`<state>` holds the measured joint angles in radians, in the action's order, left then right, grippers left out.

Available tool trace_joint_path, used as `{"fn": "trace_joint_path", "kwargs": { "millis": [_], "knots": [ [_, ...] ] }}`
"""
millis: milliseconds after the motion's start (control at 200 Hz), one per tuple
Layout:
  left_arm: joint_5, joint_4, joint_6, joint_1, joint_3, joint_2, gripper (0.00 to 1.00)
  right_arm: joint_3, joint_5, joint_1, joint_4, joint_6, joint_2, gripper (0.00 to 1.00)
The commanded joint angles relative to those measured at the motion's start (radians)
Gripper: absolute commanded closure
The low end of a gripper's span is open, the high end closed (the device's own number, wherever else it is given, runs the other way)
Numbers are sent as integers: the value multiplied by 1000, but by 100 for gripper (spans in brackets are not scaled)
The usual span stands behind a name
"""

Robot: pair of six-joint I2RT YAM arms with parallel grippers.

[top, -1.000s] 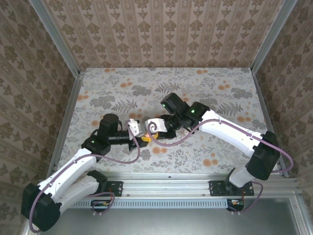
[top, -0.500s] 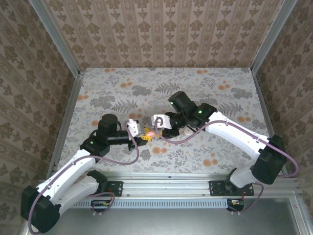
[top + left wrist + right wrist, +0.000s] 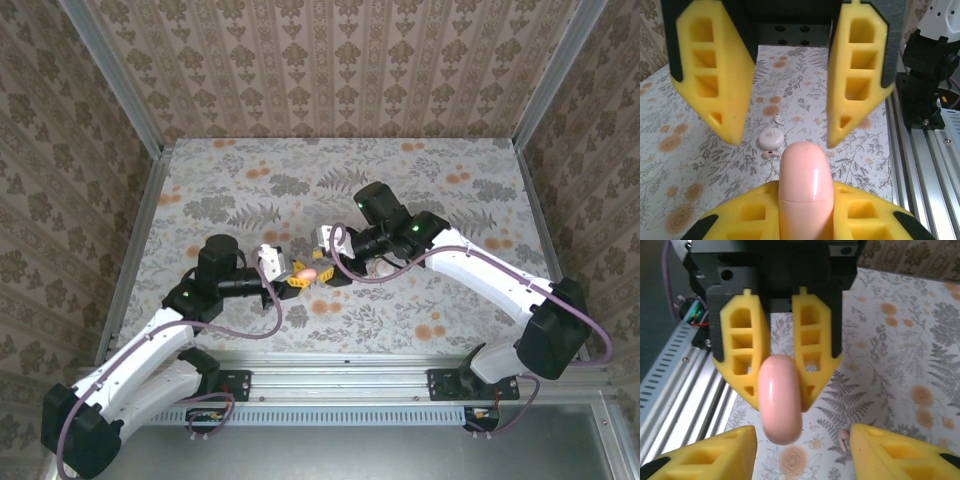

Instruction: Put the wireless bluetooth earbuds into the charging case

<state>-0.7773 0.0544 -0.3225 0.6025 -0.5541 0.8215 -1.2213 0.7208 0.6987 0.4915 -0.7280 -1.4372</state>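
Top view: even, diffuse overhead light, medium bright. Soft, faint shadows under the arms on the table. Focus is good across the frame.
Left wrist: pink case has a white glare streak along its side. Left fingers up close are soft, while the table pattern behind is crisper.
Right wrist: the case is glossy with a vertical highlight and its outline is slightly smeared. Right fingers at the bottom are blurred, the top-left corner is dark, and the table is a bit soft.
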Motion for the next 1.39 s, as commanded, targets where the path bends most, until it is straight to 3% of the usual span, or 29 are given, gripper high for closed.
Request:
{"fn": "trace_joint_path", "kwargs": {
  "millis": [0, 570, 1075, 1245, 1390],
  "knots": [
    [-21, -44, 21, -1, 14, -19, 88, 9, 67, 2, -36, 27, 3, 47],
    [-35, -67, 37, -6, 22, -34, 89, -13, 15, -1, -97, 84, -54, 48],
    [-29, -68, 37, -7, 26, -37, 89, 12, 37, -100, -204, 185, 4, 49],
    [-27, -164, 82, -16, 67, -51, 91, 25, 30, -102, -217, 199, 15, 49],
    [-25, -276, 154, -39, 106, -46, 91, 63, 113, -99, -238, 217, 38, 45]
  ]
}}
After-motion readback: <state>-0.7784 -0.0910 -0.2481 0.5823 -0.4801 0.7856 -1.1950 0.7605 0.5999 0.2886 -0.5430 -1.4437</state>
